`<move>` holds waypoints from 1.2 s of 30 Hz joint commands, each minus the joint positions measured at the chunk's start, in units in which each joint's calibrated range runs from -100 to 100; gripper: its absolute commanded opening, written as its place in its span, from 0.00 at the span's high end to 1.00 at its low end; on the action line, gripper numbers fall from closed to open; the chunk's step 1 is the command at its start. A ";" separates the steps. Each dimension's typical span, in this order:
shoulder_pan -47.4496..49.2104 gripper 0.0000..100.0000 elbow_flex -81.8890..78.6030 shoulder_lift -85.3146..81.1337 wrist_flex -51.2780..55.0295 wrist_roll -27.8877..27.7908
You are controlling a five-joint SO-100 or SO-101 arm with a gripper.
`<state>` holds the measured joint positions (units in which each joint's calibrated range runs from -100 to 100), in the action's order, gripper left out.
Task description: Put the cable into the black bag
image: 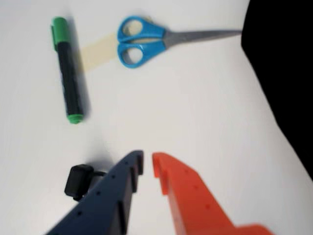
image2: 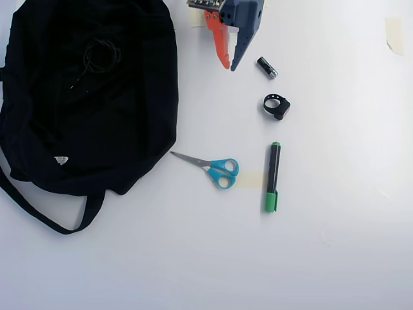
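The cable [image2: 99,54], a thin black cord in a small round coil, lies inside the open black bag [image2: 135,123] at the upper left of the overhead view. The bag's long strap [image2: 45,216] trails off its lower left, and a tiny white tag [image2: 60,159] shows on it. In the wrist view only an edge of the bag [image: 286,63] shows at the right; the cable is out of sight there. My gripper [image2: 229,66] [image: 147,160] hovers over bare table right of the bag. Its orange and blue fingers are nearly together with nothing between them.
Blue-handled scissors [image2: 216,169] [image: 146,40] and a green-capped marker [image2: 273,175] [image: 68,68] lie mid-table. A black ring-shaped strap [image2: 276,106] and a small black cylinder [image2: 266,67] sit right of the gripper. A small black thing [image: 79,181] is partly hidden behind the blue finger.
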<state>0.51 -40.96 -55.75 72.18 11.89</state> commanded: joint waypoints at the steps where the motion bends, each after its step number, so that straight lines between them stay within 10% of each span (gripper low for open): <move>1: 2.10 0.98 -6.57 -8.15 -1.63 -0.20; 24: 8.54 0.97 -57.96 -43.59 -10.68 -9.22; 36: 8.09 0.98 -58.41 -43.59 -0.26 -8.96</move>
<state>8.82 -98.11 -98.59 67.37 3.05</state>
